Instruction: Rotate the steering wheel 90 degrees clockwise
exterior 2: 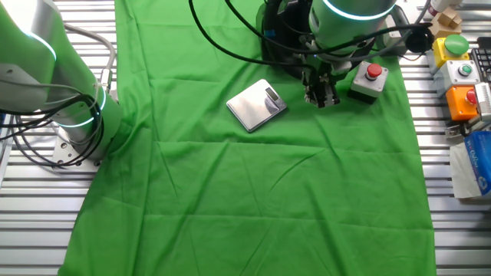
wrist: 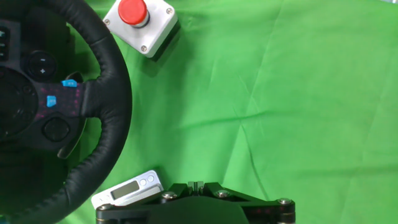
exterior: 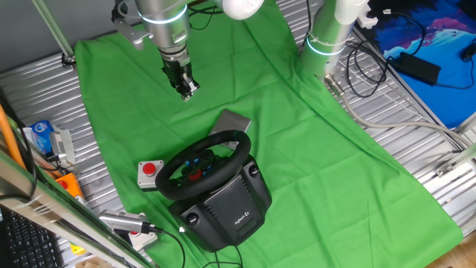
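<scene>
Above the green cloth, the gripper hangs clear of the steering wheel, on the far side of it from the wheel's bulky black base in one fixed view; it holds nothing, and the jaws are shut. The steering wheel sits near the front edge of the cloth, rim tilted up toward the arm, with blue and red buttons on the hub. The gripper is at rest. To turn the wheel well, bring the fingers down over a bare section of the rim between spokes, straddle the rim so one finger passes inside and one outside, close firmly, then carry the hand along the rim's arc and not in a straight line, so the grip does not slip or lever the base. Avoid the small grey box with red button, just beside the wheel, and the flat silver scale, lying close behind the rim. The cloth is wrinkled and lies over a ribbed metal table; it could drag if the base shifts. A second arm's column stands at the cloth's far corner, with cables nearby.
</scene>
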`<control>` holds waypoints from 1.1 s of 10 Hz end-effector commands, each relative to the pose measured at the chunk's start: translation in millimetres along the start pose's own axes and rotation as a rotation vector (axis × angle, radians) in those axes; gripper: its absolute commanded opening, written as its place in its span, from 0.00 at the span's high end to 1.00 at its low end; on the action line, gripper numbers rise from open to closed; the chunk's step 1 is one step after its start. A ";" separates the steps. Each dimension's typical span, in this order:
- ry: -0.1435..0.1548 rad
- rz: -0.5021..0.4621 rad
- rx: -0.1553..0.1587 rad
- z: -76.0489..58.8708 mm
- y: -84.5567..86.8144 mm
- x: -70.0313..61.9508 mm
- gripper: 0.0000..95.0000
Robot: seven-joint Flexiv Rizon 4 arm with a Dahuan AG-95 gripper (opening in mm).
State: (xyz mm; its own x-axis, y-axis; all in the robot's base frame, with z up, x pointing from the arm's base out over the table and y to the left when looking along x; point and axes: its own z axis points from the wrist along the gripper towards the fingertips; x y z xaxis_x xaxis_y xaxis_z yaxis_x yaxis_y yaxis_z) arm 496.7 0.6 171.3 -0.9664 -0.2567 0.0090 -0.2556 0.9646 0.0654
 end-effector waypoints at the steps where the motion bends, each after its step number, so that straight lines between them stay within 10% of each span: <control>1: 0.009 -0.020 -0.009 -0.1 -0.1 -0.1 1.00; 7: 0.028 -0.031 -0.092 0.1 -15.7 6.4 1.00; 11: -0.025 0.038 -0.319 9.3 -50.4 20.7 1.00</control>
State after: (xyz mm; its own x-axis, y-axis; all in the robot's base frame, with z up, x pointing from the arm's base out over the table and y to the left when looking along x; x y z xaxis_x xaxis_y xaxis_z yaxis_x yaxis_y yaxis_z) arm 488.9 -44.4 163.4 -0.9691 -0.2467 0.0052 -0.2345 0.9272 0.2921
